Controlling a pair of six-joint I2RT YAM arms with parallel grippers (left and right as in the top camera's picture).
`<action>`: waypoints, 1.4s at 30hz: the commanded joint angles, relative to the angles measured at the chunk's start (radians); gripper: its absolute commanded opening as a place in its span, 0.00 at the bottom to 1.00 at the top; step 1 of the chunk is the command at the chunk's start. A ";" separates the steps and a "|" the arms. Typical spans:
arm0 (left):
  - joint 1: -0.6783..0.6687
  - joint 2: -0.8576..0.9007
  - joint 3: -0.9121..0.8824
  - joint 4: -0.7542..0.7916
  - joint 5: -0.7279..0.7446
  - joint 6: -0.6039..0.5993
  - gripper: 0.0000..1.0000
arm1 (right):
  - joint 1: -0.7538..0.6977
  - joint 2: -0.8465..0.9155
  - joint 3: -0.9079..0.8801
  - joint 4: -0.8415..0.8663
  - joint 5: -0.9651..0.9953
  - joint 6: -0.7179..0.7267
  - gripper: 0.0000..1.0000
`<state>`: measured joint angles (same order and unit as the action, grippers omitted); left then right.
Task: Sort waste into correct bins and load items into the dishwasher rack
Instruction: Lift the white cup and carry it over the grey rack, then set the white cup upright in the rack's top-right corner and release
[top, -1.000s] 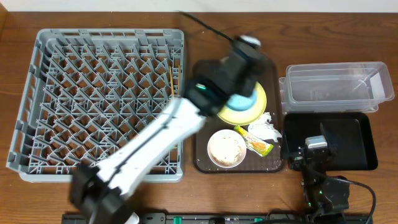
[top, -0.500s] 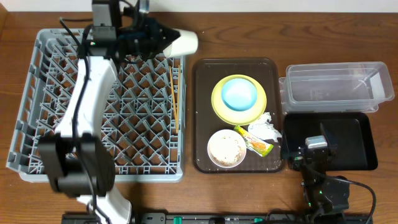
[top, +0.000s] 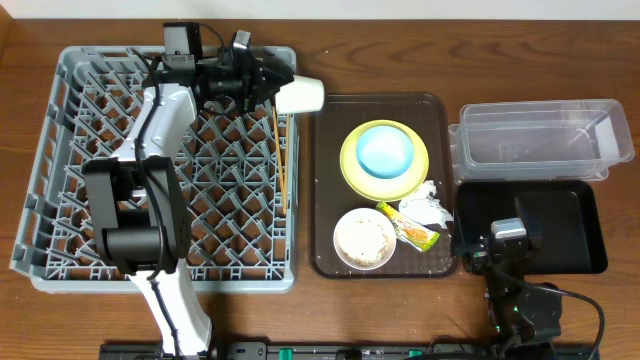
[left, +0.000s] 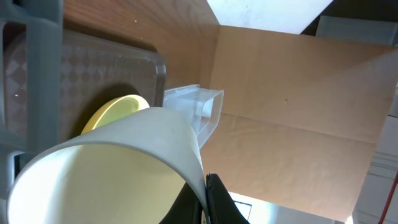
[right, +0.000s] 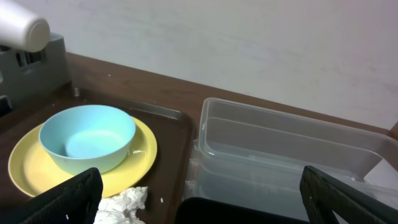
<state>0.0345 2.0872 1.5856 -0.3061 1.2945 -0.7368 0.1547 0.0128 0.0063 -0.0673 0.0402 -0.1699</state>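
Overhead: left end effector (top: 274, 90) tight on white cup (top: 305, 94); right end effector (right: 202, 199) wide open, empty.

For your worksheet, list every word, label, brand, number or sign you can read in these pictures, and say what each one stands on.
No text can be read in any view.
Wrapper: green and yellow print, too small to read.
Cup: plain white, no marking seen.
Rack: no label seen.
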 joint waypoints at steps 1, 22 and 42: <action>0.000 -0.003 0.000 0.001 -0.030 0.004 0.06 | 0.000 -0.002 -0.001 -0.004 0.000 -0.003 0.99; 0.016 0.015 0.000 0.053 -0.148 -0.005 0.06 | 0.000 -0.002 -0.001 -0.004 0.000 -0.003 0.99; 0.070 0.083 0.000 0.058 -0.174 0.053 0.21 | 0.000 -0.002 -0.001 -0.004 0.000 -0.003 0.99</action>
<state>0.0948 2.1235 1.5864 -0.2340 1.1709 -0.7136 0.1547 0.0128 0.0063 -0.0673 0.0402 -0.1696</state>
